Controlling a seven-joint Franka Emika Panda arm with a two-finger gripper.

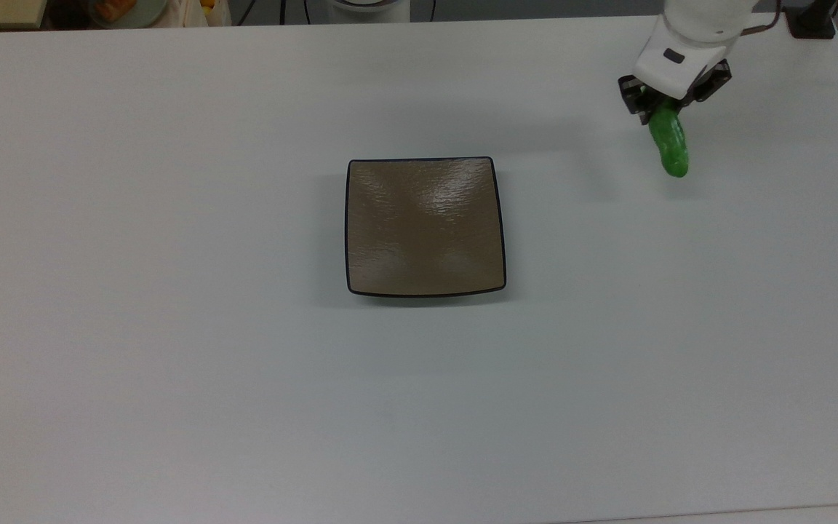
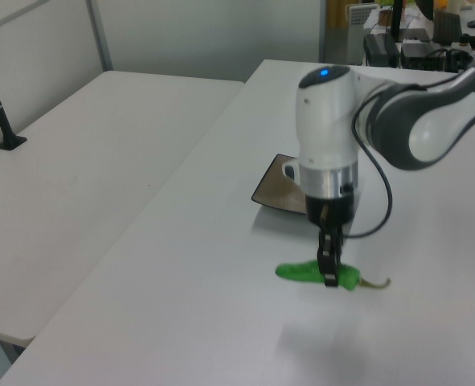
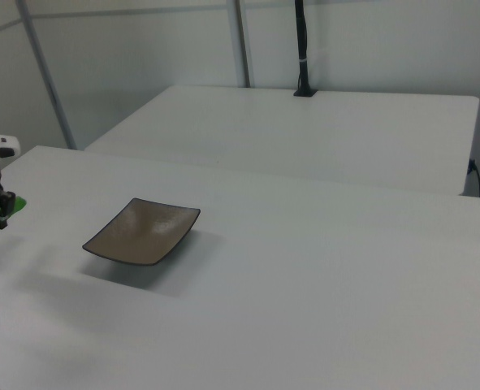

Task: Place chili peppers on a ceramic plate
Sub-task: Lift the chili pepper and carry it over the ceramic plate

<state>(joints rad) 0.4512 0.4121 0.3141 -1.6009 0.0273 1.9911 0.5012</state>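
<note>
While raised above table, pincer [image 2: 329, 269] clamps chili pepper [image 2: 313, 274] mid-body.

A white table [image 1: 172, 364], a second white table [image 2: 84, 153] alongside, a black post [image 3: 301, 49] on it.

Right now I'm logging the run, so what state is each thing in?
Chili pepper: gripped around its middle, lifted clear of the table, lying roughly level.
Gripper: jaws shut on the pepper, pointing down.
Ceramic plate: empty, flat on the table, apart from the pepper.
Table: bears the plate.
</note>
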